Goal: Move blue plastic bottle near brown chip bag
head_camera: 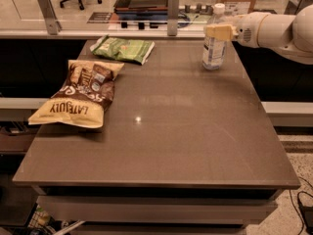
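Brown chip bag [73, 94]: It is lying flat on the left side of the table [176, 146], with its yellow end pointing toward you.
Green bag [123, 49]: This smaller bag is lying at the back of the table, just behind the chip bag. You are not aiming for this 1.
Gap: The middle of the table is sitting between the chip bag and the bottle, so the 2 are well apart.
Blue plastic bottle [212, 53]: It is standing upright near the back right corner of the table, with its white cap on top.
How it is likely feeling: The plastic is looking thin and smooth, so it is probably light, a bit slippery, and easy to squash. Being tall and thin, it is also likely to tip over.
Where to hold: You are best off taking the round body just under the neck, firmly but not hard.
Gripper [217, 32]: It is sitting right at the upper part of the bottle, below the cap. You cannot tell if it is open or squeezing.
Arm [274, 31]: It is reaching in from the right.
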You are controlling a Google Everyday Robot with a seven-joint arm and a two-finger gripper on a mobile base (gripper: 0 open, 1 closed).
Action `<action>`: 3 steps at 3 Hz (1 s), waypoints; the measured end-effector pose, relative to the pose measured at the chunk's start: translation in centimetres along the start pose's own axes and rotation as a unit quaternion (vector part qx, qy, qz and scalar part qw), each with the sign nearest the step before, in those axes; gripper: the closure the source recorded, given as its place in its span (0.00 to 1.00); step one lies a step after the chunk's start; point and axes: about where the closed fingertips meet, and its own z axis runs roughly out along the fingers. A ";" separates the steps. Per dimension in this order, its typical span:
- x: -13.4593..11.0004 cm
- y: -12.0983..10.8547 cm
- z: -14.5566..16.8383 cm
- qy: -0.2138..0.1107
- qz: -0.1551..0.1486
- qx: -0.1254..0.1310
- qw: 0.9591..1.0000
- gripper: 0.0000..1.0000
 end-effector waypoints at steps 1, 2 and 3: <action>0.0 0.2 0.3 0.000 0.000 -0.002 1.000 0.87; 0.1 0.4 0.5 0.000 0.001 -0.004 1.000 1.00; -0.3 0.6 0.4 0.004 -0.001 -0.010 1.000 1.00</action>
